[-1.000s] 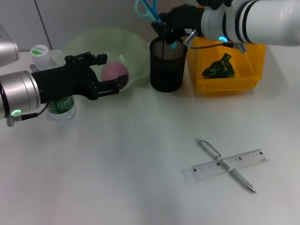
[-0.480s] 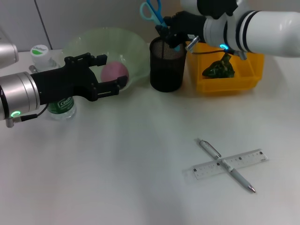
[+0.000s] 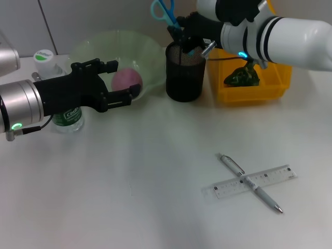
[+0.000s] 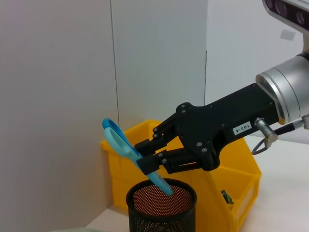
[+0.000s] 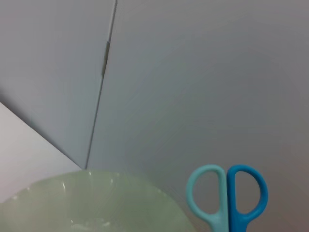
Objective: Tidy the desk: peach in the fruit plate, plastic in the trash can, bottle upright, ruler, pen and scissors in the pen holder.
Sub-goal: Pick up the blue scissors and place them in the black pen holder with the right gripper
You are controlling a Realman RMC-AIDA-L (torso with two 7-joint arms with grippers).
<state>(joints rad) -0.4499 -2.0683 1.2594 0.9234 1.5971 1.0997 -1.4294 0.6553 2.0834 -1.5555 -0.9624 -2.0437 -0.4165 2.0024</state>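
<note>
Head view. Right gripper (image 3: 182, 37), at 12 o'clock above the mesh pen holder (image 3: 184, 72), fingers clamped on the blue scissors (image 3: 165, 14); blades point down into the holder mouth, handles up and tilted toward 11. Step in hand, as judged: lowering the scissors in. Best done by keeping the tips inside the rim, easing the tilt toward vertical, and letting go only once the blades are well down, so the light holder is not tipped. Left gripper (image 3: 115, 83), at 9 o'clock, fingers spread wide, holding nothing, hovering at the near rim of the green fruit plate (image 3: 88, 49). Peach (image 3: 127, 79) already in the plate. Bottle (image 3: 57, 91) upright behind the left arm. Yellow trash bin (image 3: 270, 88) at 1 o'clock holds the green plastic (image 3: 241, 75). Pen (image 3: 249, 182) lies crossed over the ruler (image 3: 255, 181) at 5 o'clock, broad bare desk around them.

Left wrist view. Right gripper (image 4: 153, 154) pinches the scissors (image 4: 126, 150) below the handles; tips just within the holder (image 4: 161, 207) rim, bin wall close behind.

Right wrist view. Scissor handles (image 5: 227, 198); plate rim (image 5: 96, 181); wall behind. Own fingers not seen.
</note>
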